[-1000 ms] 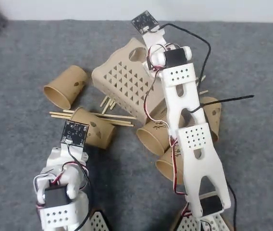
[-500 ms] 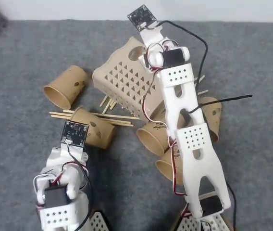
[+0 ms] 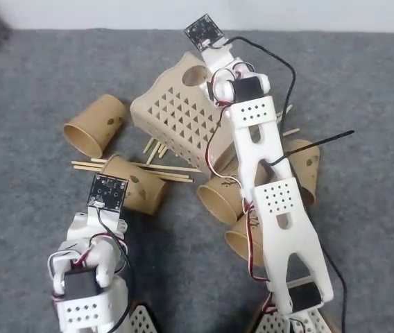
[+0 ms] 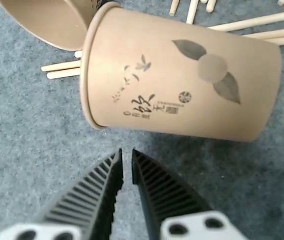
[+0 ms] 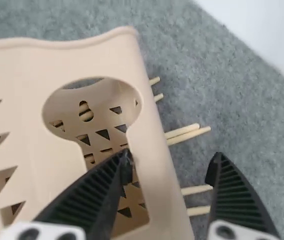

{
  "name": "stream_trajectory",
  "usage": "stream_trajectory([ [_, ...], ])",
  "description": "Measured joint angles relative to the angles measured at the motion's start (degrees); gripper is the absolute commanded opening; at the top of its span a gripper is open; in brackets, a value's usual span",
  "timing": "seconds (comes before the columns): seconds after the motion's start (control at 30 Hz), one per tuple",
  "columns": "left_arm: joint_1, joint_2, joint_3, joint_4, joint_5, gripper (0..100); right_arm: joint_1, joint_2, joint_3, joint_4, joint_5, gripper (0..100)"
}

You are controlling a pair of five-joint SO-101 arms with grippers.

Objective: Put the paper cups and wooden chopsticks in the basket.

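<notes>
Basket [image 3: 176,114] on its side, far centre. I judge righting it comes first. My right gripper [image 5: 172,159] wide open astride handle wall, holding nothing. Next: close, tip upright. Left gripper [image 4: 127,154] near-shut, empty, just beside near-left cup [image 4: 182,75].

Our right arm [image 3: 273,201] lies stretched far out from its base, wrist tipped downward, and our right gripper [image 5: 172,160] has its jaws spread wide. Our left arm [image 3: 89,277] sits folded close to its base. Our left gripper [image 4: 127,156] points down, jaws nearly together with a thin slit between.
</notes>
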Motion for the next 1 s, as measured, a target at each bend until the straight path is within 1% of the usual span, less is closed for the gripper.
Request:
stream_trajectory([
  [0.03,0.0,0.0,0.0,0.0,0.0,3,0.1,0.7,-0.2,-0.8,1.2,0.5],
  [0.07,0.0,0.0,0.0,0.0,0.0,3,0.0,1.4,-1.0,-1.4,3.3,0.6],
  [0.1,0.0,0.0,0.0,0.0,0.0,3,-0.1,1.8,-1.0,-1.9,5.9,4.2],
  [0.13,0.0,0.0,0.0,0.0,0.0,3,-0.2,2.5,-1.1,-2.2,9.0,4.4],
  [0.2,0.0,0.0,0.0,0.0,0.0,3,0.0,3.5,-1.2,-2.4,15.1,0.0],
  [0.27,0.0,0.0,0.0,0.0,0.0,3,0.0,3.6,-1.2,-2.5,17.8,0.9],
  [0.5,0.0,0.0,0.0,0.0,0.0,4,-0.1,0.3,-0.1,-2.1,18.8,0.7],
  [0.7,0.0,0.0,0.0,0.0,0.0,4,-3.9,-6.1,0.4,6.4,18.9,0.7],
  [0.8,0.0,0.0,0.0,0.0,0.0,4,-5.8,-10.4,0.4,8.8,18.9,0.7],
  [1.0,0.0,0.0,0.0,0.0,0.0,4,-6.3,-23.2,0.4,9.0,18.9,0.7],
])
